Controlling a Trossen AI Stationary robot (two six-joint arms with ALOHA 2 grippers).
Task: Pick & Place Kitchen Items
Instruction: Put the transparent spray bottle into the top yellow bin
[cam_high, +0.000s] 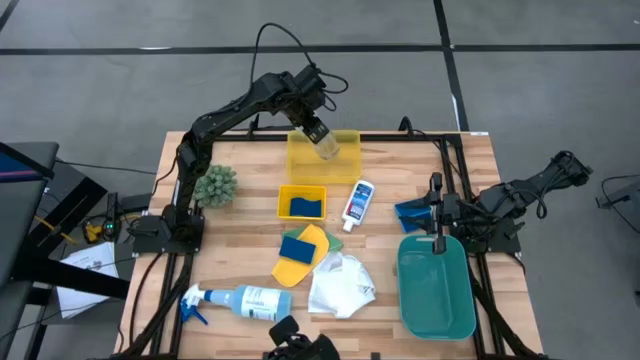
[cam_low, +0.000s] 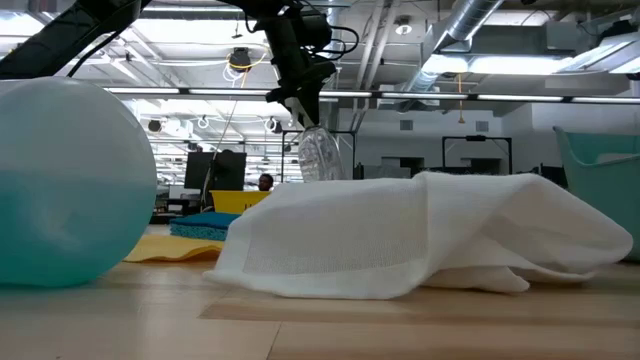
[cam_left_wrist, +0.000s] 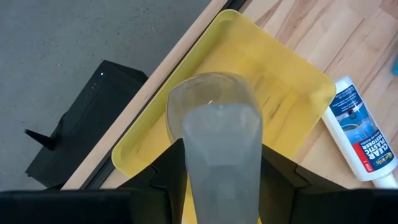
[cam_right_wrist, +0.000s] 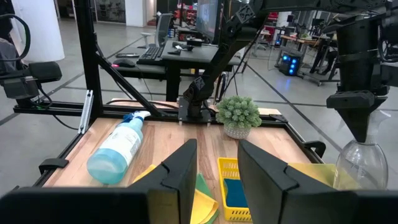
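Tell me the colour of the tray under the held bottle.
Yellow; the tray shows best in the left wrist view, beneath the clear bottle.

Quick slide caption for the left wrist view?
Left pincer holds clear plastic bottle above large yellow tray.

The left claw (cam_left_wrist: 221, 180) grips a clear bottle (cam_left_wrist: 217, 134) above a yellow tray (cam_left_wrist: 292, 87) on the wooden bench (cam_left_wrist: 336, 31). Beside the tray lies a small white bottle (cam_left_wrist: 360, 134), its label seemingly blue and red.
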